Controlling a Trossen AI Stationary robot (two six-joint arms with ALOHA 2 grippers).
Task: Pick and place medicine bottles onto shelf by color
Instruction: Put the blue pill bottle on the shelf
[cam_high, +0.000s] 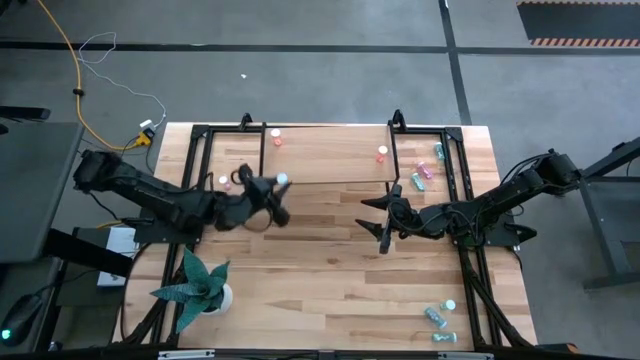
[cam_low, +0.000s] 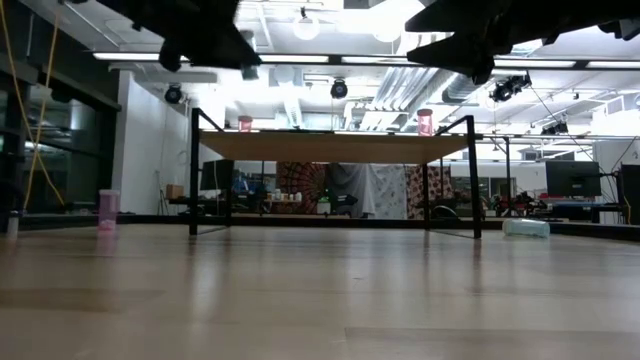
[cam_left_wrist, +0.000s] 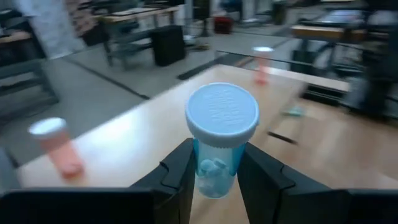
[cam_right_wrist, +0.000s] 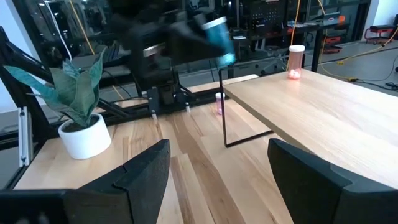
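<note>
Left hand (cam_left_wrist: 214, 174) clenched on a teal bottle (cam_left_wrist: 219, 140) near the shelf's (cam_high: 330, 160) seven-o'clock corner; tilted, it might topple when released; right hand (cam_high: 383, 225) open.

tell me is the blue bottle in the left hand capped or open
Capped. In the left wrist view the blue bottle sits between the left hand fingers with its pale round cap on top.

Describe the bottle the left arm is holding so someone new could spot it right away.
Start at the low light-wood shelf with black metal legs at the table's far edge, then go to its front left corner. There the left gripper holds a small see-through teal bottle with a pale blue cap between its dark fingers. Nearby bottles are pink or orange; only this one is off the surface.
</note>
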